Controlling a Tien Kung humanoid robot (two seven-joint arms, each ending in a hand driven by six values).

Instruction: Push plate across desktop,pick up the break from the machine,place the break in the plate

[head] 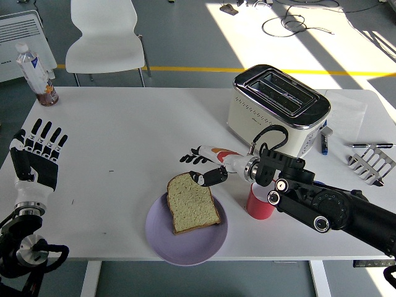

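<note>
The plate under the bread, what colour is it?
The plate is pale lilac purple, clearest in the head view.
</note>
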